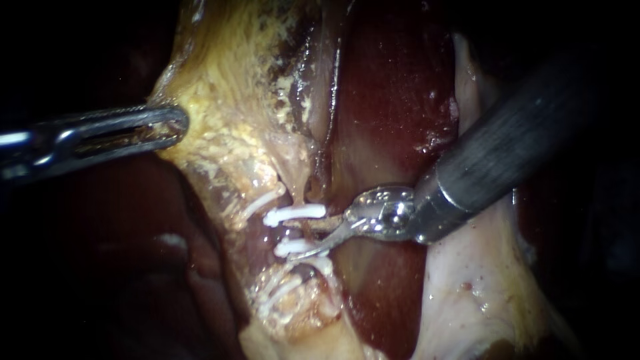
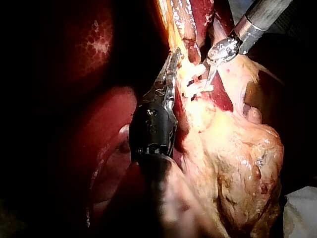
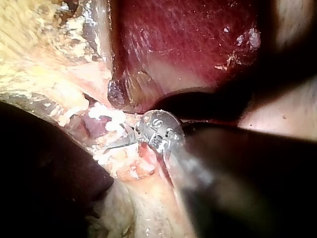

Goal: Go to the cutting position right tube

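The right tube (image 1: 319,225) runs between two white clips, an upper clip (image 1: 293,215) and a lower clip (image 1: 290,247). My right instrument (image 1: 312,238) comes in from the upper right. Its two thin curved blades are open and straddle this tube, one blade on each side, the lower one across the lower clip. The right wrist view shows the same blades (image 3: 116,141) at the clips. My left instrument (image 1: 177,125) enters from the left, its jaws shut on the yellow tissue of the gallbladder (image 1: 227,87). In the left wrist view these jaws (image 2: 173,57) hold that tissue taut.
Dark red liver (image 1: 393,100) lies behind the tubes. Further white clips (image 1: 277,293) sit on the left tube, one of them higher up (image 1: 257,203). Pale tissue (image 1: 467,287) lies under the right instrument's shaft.
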Robot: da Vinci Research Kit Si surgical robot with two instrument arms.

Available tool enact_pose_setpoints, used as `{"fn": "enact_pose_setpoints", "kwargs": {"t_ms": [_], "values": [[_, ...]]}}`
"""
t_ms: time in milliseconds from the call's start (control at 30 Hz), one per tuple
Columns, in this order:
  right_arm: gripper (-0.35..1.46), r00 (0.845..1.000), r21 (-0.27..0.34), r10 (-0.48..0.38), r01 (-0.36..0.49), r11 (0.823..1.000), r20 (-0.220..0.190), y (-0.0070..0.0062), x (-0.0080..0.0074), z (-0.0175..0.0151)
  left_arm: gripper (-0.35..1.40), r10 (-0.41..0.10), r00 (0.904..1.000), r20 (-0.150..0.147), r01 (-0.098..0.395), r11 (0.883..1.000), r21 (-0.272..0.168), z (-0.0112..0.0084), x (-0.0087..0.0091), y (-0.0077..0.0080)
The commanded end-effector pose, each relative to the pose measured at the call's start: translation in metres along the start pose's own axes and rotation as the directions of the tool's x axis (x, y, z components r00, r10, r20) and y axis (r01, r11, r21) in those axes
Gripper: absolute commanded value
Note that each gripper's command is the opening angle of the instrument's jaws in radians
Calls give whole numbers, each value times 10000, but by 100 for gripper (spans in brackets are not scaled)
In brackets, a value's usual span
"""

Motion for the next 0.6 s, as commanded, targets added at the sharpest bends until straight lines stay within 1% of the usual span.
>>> {"fn": "enact_pose_setpoints", "kwargs": {"t_ms": [33, 67, 167, 367, 433, 533, 600], "values": [[61, 9999, 39, 132, -132, 9999, 24, 1, 1, 1, -35, 3, 10000, 2, -3, 10000, 6, 0, 0, 0], [59, 9998, 94, 173, -174, 9998, 50, 2, 2, 2, -35, 3, 10000, 3, -3, 10000, 5, 0, 0, 0], [42, 9996, 130, 282, -282, 9995, 37, 3, 3, 4, -35, 3, 10000, 3, -3, 10000, 4, 0, 0, 0], [30, 9994, 100, 343, -343, 9994, 20, 4, 6, 7, -35, 3, 10000, 3, -3, 10000, 3, 0, 0, 0], [30, 9994, 102, 341, -341, 9994, 22, 5, 6, 7, -35, 3, 10000, 3, -3, 10000, 3, 0, 0, 0], [20, 9994, 103, 341, -341, 9994, 22, 5, 5, 6, -35, 3, 10000, 3, -3, 10000, 3, 0, 0, 0], [19, 9994, 101, 342, -342, 9994, 21, 6, 6, 7, -35, 3, 10000, 4, -3, 10000, 3, 0, 0, 0]]}}
